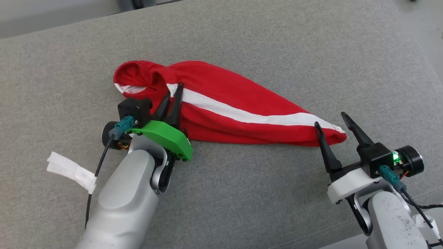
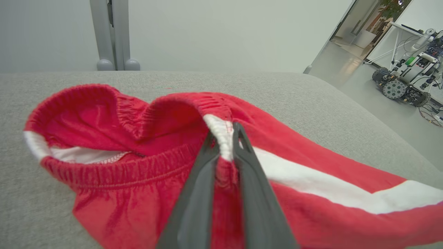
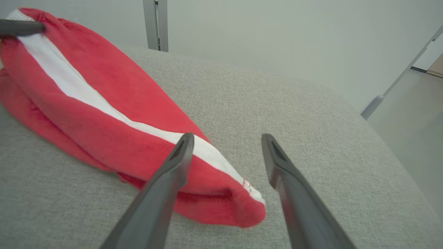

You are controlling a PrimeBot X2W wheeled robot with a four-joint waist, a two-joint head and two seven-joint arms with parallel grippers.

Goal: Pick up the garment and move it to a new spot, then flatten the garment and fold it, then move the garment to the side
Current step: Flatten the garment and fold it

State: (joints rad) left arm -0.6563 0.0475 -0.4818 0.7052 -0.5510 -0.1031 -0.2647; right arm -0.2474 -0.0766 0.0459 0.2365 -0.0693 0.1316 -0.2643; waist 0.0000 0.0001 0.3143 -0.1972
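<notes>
Red and soft, the garment (image 1: 242, 100) lies on the grey cloth tabletop (image 1: 242, 193), about in the middle. It is long and bunched up, and a white stripe (image 1: 242, 116) runs along it. One end has a stretchy, gathered edge (image 2: 114, 173) that stands open like a mouth. The other end gets thin and points to the robot's right.

The left claw (image 1: 174, 90) is closed on the garment. Its two dark fingers pinch the white stripe right by the stretchy edge, as the left wrist view (image 2: 224, 138) shows up close.

The right claw (image 1: 330, 119) is open wide at the thin end. In the right wrist view (image 3: 227, 138) the tip of the garment (image 3: 104, 90) sits low between the two fingers. I cannot tell if they touch it.

A white strip (image 1: 69, 169) hangs on the left arm's black cable.
</notes>
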